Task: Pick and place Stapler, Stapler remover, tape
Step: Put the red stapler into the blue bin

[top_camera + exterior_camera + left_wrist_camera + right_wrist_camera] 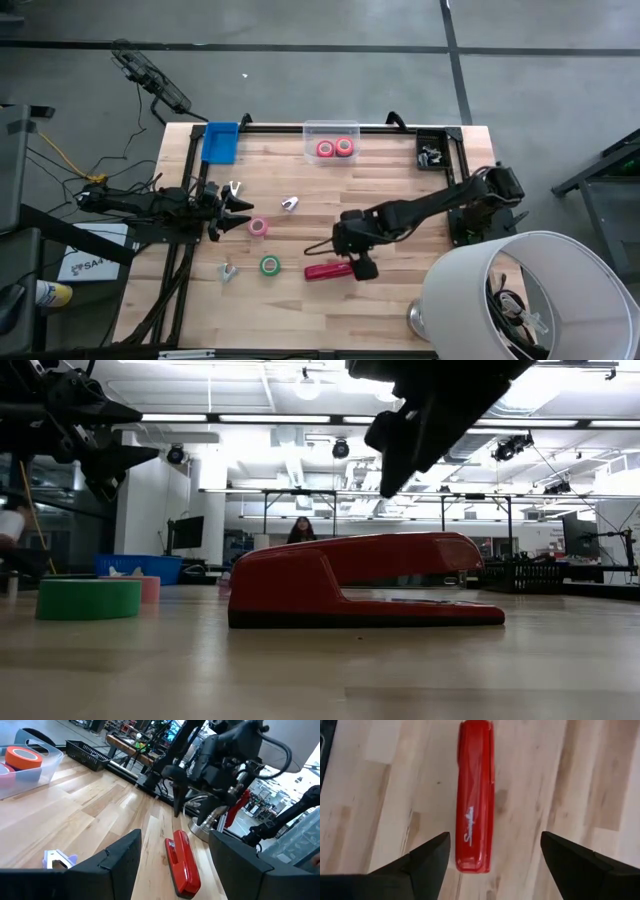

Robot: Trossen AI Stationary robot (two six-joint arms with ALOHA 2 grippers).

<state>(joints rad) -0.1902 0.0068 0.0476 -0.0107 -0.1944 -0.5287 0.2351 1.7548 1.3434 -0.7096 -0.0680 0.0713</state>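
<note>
The red stapler [325, 270] lies flat on its base near the table's front middle; it also shows in the low view [360, 580] and between my right fingers [475, 800]. My right gripper [360, 266] hangs open above the stapler's right end, pointing steeply down, one finger on each side [495, 862], touching nothing. My left gripper [236, 214] waits open and level at the table's left [175, 862]. A pink tape roll [258, 227] and a green one [270, 265] lie flat. Silvery staple removers [290, 204] [235, 188] [229, 271] lie around them.
A clear box [312, 128] at the far edge holds two reddish tape rolls. A blue bin [220, 142] stands far left, a black tray [432, 150] far right. A white lampshade [520, 300] overhangs the near right corner. Bare wood lies in the table's middle.
</note>
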